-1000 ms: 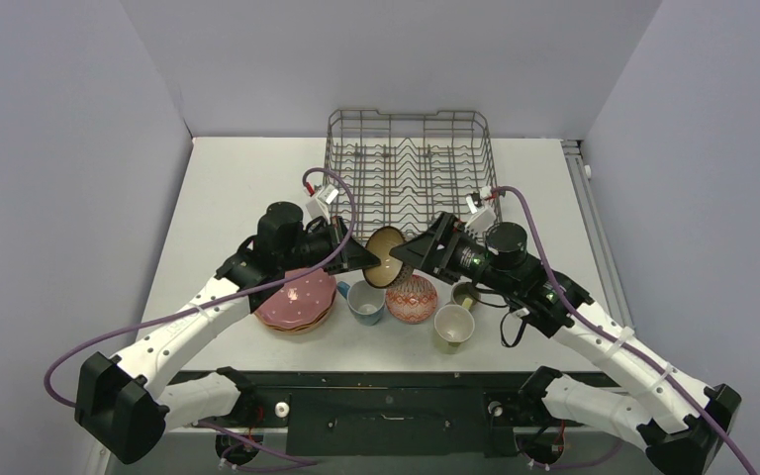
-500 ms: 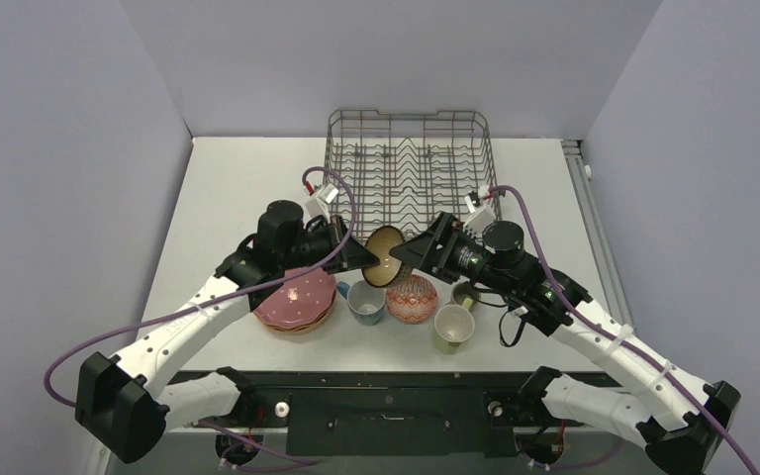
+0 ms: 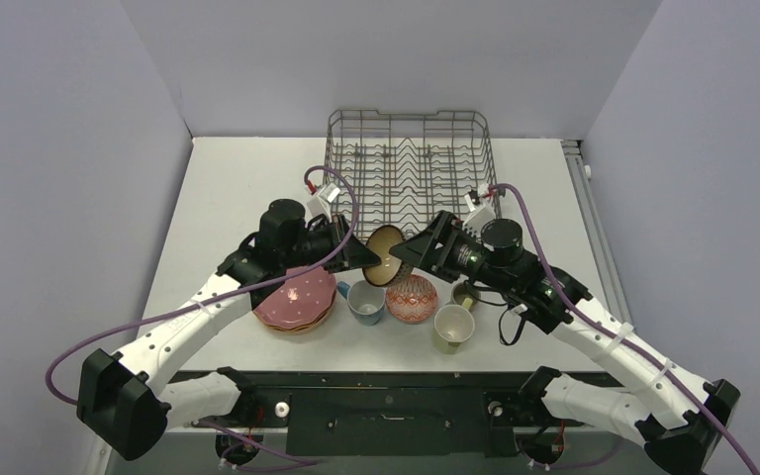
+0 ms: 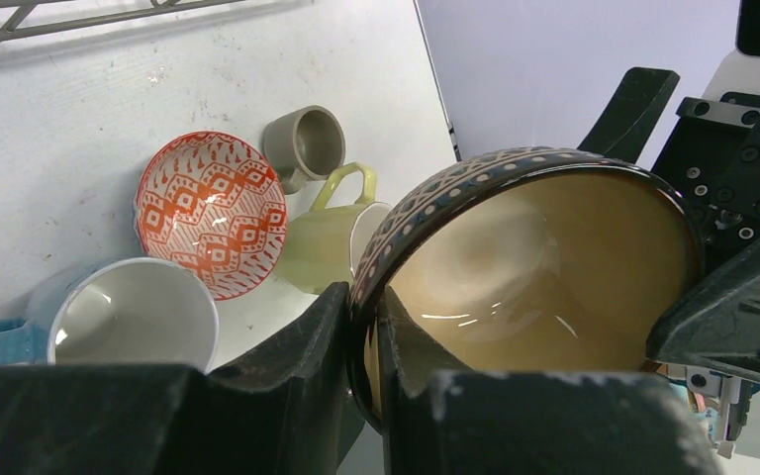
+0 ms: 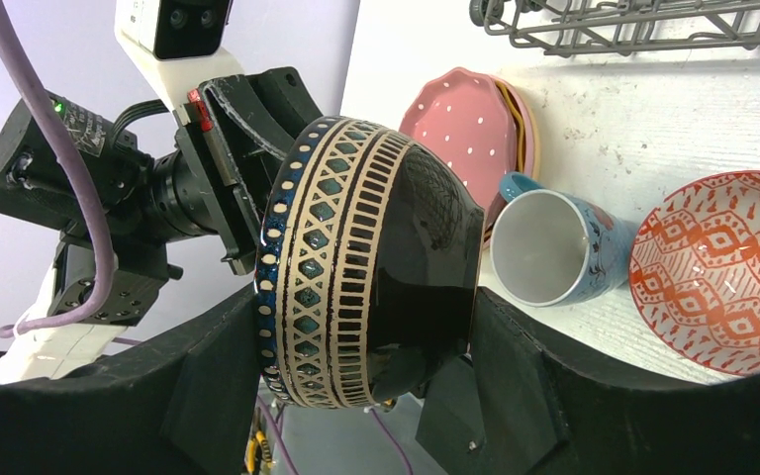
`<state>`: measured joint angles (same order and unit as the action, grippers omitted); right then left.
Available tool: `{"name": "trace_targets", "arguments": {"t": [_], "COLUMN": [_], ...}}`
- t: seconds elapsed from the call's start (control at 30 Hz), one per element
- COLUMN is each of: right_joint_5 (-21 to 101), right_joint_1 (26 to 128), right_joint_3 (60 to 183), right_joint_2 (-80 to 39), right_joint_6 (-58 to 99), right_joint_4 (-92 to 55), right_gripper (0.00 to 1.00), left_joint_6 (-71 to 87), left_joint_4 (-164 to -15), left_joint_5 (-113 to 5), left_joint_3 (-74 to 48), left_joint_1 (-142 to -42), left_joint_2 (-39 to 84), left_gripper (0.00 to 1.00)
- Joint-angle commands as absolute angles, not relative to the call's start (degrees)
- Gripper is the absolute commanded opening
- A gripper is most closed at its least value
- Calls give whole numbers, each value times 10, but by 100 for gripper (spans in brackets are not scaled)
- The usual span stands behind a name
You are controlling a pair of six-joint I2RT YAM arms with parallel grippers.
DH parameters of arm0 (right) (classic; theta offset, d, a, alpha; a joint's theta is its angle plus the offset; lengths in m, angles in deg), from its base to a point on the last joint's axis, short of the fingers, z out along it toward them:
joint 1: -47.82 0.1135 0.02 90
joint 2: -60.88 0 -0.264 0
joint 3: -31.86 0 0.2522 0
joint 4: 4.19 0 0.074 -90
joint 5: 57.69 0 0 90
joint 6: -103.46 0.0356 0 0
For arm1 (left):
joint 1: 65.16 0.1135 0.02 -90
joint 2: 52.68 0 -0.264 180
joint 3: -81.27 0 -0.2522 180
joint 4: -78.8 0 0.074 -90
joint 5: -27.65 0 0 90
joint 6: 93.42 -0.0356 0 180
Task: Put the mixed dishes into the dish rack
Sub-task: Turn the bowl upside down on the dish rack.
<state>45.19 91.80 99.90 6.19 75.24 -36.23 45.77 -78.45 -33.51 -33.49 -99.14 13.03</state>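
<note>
I find the bowl (image 5: 376,257) to be glazed ceramic. It is glossy black outside with a smooth banded pattern, and tan inside with bright reflections. The rack (image 3: 411,168) is bare grey metal wire. The table (image 4: 109,109) is matt white, scuffed and speckled. The fingers (image 4: 277,376) on the left gripper (image 4: 364,312) look like matt black plastic, slightly grainy. The pink plate (image 5: 465,129) carries a soft satin glaze. The red dish (image 4: 213,213) and blue mug (image 5: 554,247) look glossy.

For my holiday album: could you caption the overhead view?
Left gripper and right gripper grip one dark patterned bowl before the dish rack.
</note>
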Motion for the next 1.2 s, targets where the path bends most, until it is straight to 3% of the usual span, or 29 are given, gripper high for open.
{"name": "trace_targets", "arguments": {"t": [0.0, 0.43, 0.73, 1.17], "right_joint_5": [434, 439, 438, 435], "right_joint_1": [920, 896, 881, 827], "right_joint_3": [1040, 1051, 1063, 1116], "right_joint_2": [59, 54, 51, 13], "right_joint_6": [738, 725, 714, 662], "right_joint_4": [-354, -369, -383, -443], "right_gripper": [0, 0, 0, 0], "left_joint_6": [452, 447, 436, 371], "left_joint_4": [-815, -807, -792, -699], "left_joint_5": [-331, -332, -339, -345], "left_joint_3": [-298, -299, -300, -263], "left_joint_1": [-989, -983, -990, -927], "left_joint_2": [128, 127, 130, 123], "left_gripper": [17, 39, 48, 56]}}
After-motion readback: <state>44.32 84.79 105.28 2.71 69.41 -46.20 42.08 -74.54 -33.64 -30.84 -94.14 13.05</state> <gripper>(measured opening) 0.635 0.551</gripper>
